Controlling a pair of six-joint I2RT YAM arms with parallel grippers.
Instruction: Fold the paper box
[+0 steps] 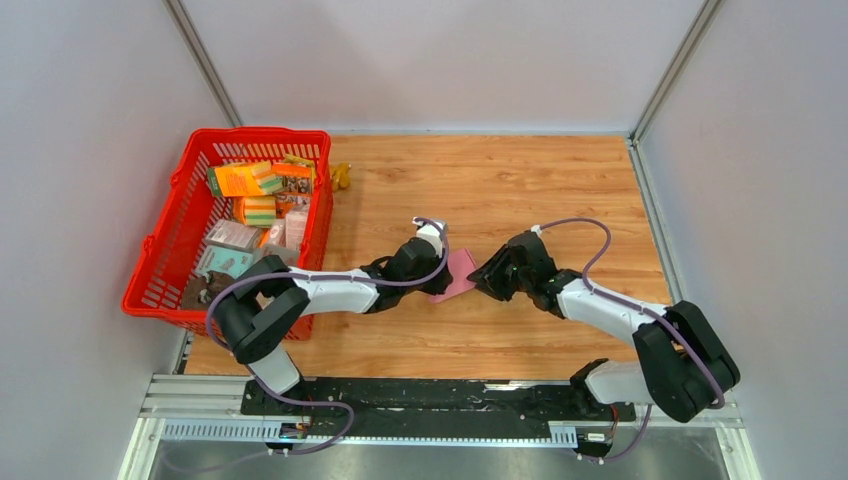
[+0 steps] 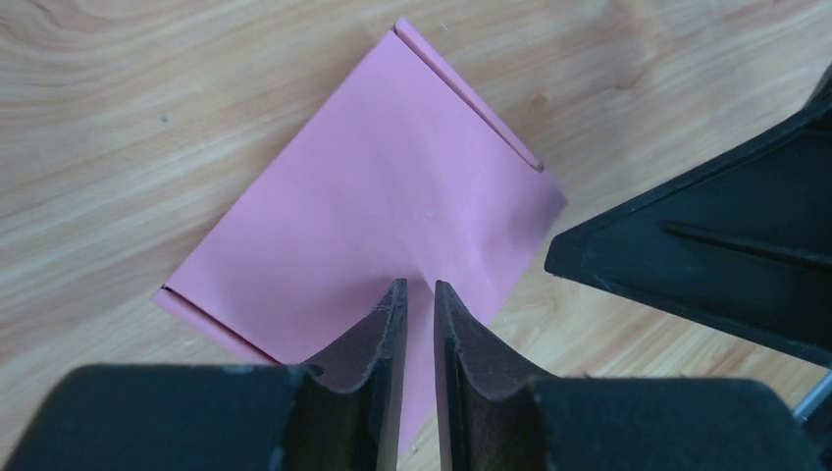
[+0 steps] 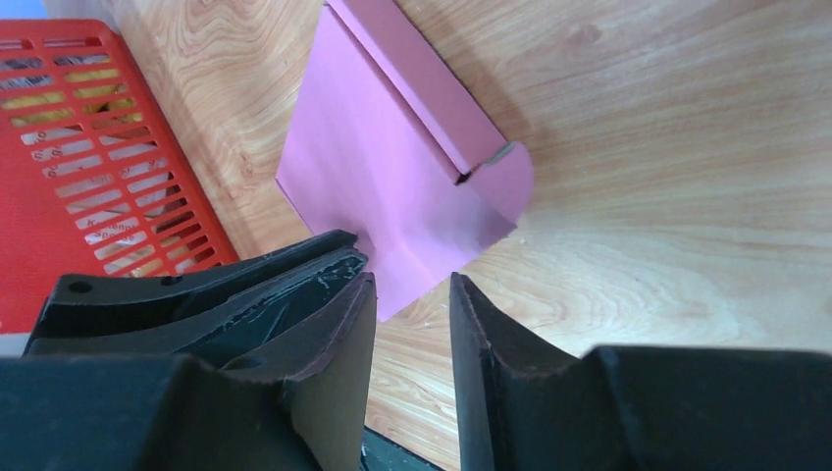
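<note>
Left wrist view: the left gripper (image 2: 414, 287) fingers stand a narrow slit apart over one corner of the paper box (image 2: 373, 186), with pink showing in the slit. The right gripper (image 3: 412, 287) fingers stand wider apart, with another corner at their tips. The box lies flat mid-table (image 1: 520, 180) between both grippers, right of the red basket (image 1: 150, 290).

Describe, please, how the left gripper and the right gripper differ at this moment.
The left gripper has its jaws almost together; the right gripper has them clearly apart. The left gripper reaches over one corner of the box; the right gripper points at another corner from the edge. Both are black, low over the table, and face each other across the box.
</note>
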